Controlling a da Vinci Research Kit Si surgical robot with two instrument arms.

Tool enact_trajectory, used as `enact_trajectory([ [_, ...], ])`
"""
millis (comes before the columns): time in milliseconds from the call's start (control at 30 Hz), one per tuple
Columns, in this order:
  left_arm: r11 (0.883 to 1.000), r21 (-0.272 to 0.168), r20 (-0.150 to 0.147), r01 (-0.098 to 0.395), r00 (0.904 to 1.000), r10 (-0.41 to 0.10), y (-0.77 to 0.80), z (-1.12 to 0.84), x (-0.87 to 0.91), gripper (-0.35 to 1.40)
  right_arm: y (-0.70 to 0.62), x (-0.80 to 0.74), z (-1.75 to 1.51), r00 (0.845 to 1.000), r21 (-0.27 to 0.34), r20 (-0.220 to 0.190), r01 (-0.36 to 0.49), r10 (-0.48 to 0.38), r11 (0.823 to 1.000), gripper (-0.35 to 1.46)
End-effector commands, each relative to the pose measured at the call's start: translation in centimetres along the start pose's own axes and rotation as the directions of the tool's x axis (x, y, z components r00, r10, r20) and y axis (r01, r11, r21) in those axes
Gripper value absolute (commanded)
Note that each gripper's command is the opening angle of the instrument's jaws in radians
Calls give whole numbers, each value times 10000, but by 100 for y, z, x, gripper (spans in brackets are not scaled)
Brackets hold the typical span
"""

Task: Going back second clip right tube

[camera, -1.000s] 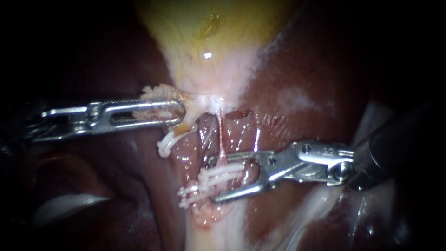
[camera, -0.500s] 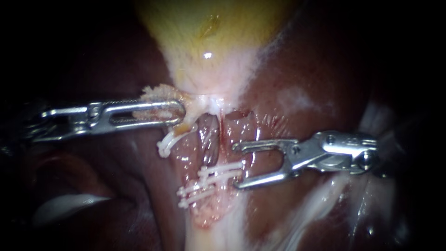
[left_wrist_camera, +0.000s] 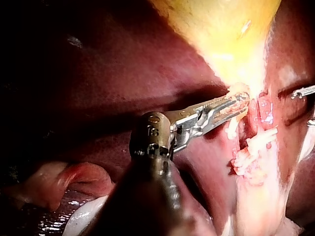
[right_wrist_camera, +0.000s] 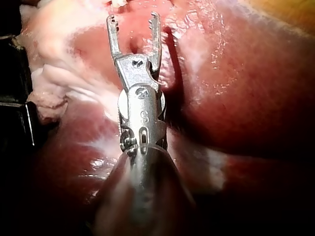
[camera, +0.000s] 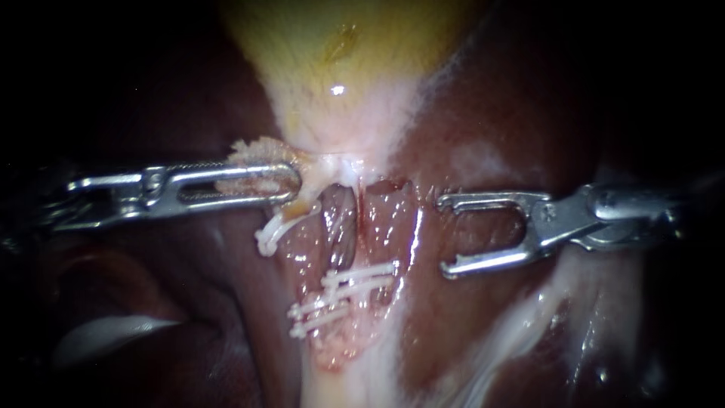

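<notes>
Two white clips point(camera: 361, 276) lie across the right tube point(camera: 384, 219), with another pair of clips point(camera: 321, 311) just below and to the left. My right instrument point(camera: 444, 234) stands to the right of them, apart from the tube, its jaws open and empty; the right wrist view shows the same gap point(right_wrist_camera: 134, 19). My left instrument point(camera: 291, 183) is shut on a frayed flap of tissue at the neck of the gallbladder point(camera: 340, 53). In the left wrist view its jaws point(left_wrist_camera: 238, 101) grip that flap beside the clips point(left_wrist_camera: 256, 145).
A darker left tube point(camera: 340, 227) runs beside the right one, and one loose-looking white clip point(camera: 270, 233) hangs under the left instrument's jaws. Dark red liver point(camera: 513, 113) surrounds the field. Pale glistening tissue point(camera: 529, 317) lies below the right instrument.
My right instrument has drawn back to the right and slightly up, off the clipped tube, jaws open. The clips stay on the tube. The left instrument has held still.
</notes>
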Motion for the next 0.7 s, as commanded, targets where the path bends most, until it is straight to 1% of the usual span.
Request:
enact_trajectory([
  [33,10000,-4,0,0,10000,0,0,1,0,-35,-1,0,-1,10000,2,0,-23,23,10000,50],
  [267,10000,-15,10,-3,10000,3,1,5,1,-35,-3,1,-3,10000,16,-1,-19,19,10000,50],
  [433,10000,-13,50,-15,10000,15,5,12,2,-35,-5,1,-4,10000,26,-2,-16,16,10000,50],
  [533,9999,-72,-8,-113,9999,113,11,20,8,-35,-6,1,-4,10000,27,-2,-16,16,10000,50],
  [700,9998,-202,-164,-42,9999,39,25,40,22,-35,-6,1,-4,10000,26,-2,-16,16,10000,50],
])
